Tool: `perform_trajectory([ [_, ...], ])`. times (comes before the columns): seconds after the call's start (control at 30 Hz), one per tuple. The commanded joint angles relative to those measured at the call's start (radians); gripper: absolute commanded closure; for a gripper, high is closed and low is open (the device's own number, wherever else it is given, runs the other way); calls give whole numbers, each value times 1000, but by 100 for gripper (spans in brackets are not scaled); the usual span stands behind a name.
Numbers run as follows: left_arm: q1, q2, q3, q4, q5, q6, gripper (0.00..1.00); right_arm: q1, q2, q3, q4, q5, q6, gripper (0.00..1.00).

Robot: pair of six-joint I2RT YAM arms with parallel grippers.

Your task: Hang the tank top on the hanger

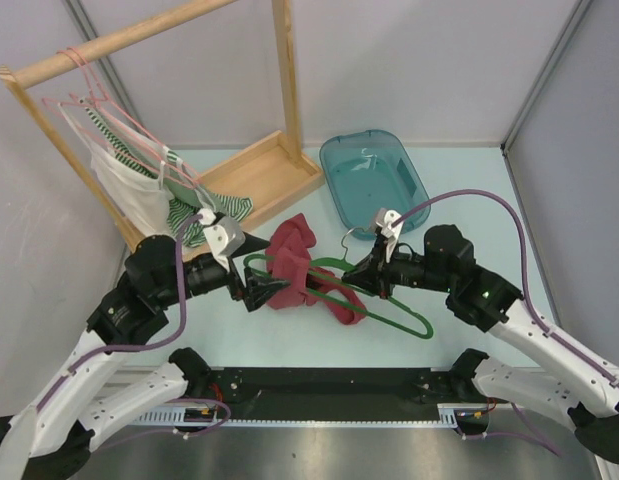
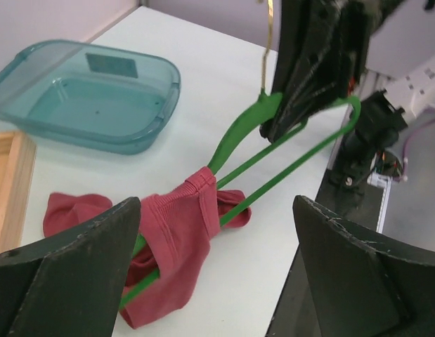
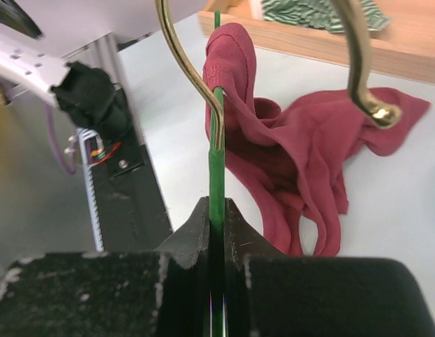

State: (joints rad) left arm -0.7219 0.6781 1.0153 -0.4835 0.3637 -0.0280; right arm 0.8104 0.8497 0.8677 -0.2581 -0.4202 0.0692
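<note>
Shut tight at the bottom of the right wrist view, the right gripper (image 3: 216,214) pins the dark green hanger (image 3: 216,175) by its neck, steadying it so fabric can be drawn along. Beyond, the dark red tank top (image 3: 287,154) lies bunched over one hanger arm, only partly threaded. Farther left, the left gripper (image 2: 216,210) gapes wide and empty, facing the cloth, probably to tug it on.

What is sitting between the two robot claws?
In the top view, the dark red tank top, caught on the green hanger, lies between the left gripper and the right gripper.
</note>
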Motion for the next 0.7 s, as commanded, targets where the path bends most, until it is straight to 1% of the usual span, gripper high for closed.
perform_trajectory([
  [0.0, -5, 11, -12, 8, 142, 131, 6, -28, 15, 106, -90, -202, -61, 100],
  [0.13, -5, 52, -17, 9, 188, 157, 6, -42, 35, 136, -136, -294, -66, 100],
  [0.23, -5, 78, -40, 36, 236, 143, 7, -51, 51, 140, -141, -330, -66, 100],
  [0.33, -4, 95, -86, 66, 302, 132, 7, -56, 61, 149, -144, -353, -66, 100],
  [0.37, -5, 103, -93, 66, 322, 134, 8, -56, 68, 154, -145, -357, -90, 100],
  [0.4, -5, 126, -93, 51, 377, 137, 10, -57, 68, 159, -151, -359, -92, 100],
  [0.47, -4, 152, -90, 30, 426, 142, 11, -57, 74, 174, -159, -364, -103, 100],
  [0.57, -4, 182, -103, 13, 475, 148, 18, -59, 81, 191, -165, -371, -109, 100],
  [0.6, -5, 186, -107, 14, 504, 151, 24, -59, 83, 194, -162, -374, -109, 100],
  [0.67, -5, 189, -115, 16, 527, 152, 31, -59, 89, 198, -164, -379, -117, 100],
])
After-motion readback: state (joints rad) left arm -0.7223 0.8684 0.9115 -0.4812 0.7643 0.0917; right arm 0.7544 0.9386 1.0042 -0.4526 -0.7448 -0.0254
